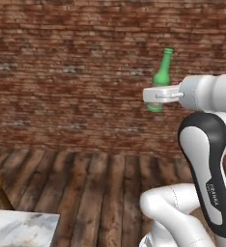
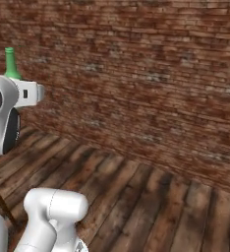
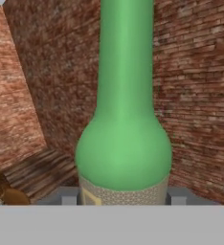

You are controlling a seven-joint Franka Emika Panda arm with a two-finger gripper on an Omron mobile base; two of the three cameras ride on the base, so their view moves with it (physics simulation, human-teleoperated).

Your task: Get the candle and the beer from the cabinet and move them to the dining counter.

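Hand view had the pincer (image 3: pixel 124 200) clamped on the beer (image 3: pixel 124 143), carried aloft mid-transfer; next, likely steering toward the marble table (image 1: pixel 21 229) corner.

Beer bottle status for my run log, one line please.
beer: held, tilted, mid-air | gripper: shut on bottle body | dining counter: corner lower left
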